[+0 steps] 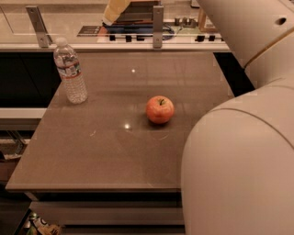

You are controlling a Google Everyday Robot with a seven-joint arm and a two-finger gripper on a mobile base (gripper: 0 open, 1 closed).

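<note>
A red-orange apple (160, 109) rests near the middle of the brown tabletop (110, 151). At the table's left stands a clear plastic water bottle (70, 73), upright, with its cap on. My gripper (111, 13) hangs high at the top edge of the view, above the table's far side; only its pale tan tip shows. It touches nothing and holds nothing that I can see. The bottle is the nearest object to it, below and to its left. My arm's large white shell (243, 151) fills the right side and hides that part of the table.
Behind the table runs a light counter ledge (138, 46) with two upright metal brackets (157, 25) and dark trays. Dark gaps lie left and right of the table. Clutter sits on the floor at the lower left (39, 225).
</note>
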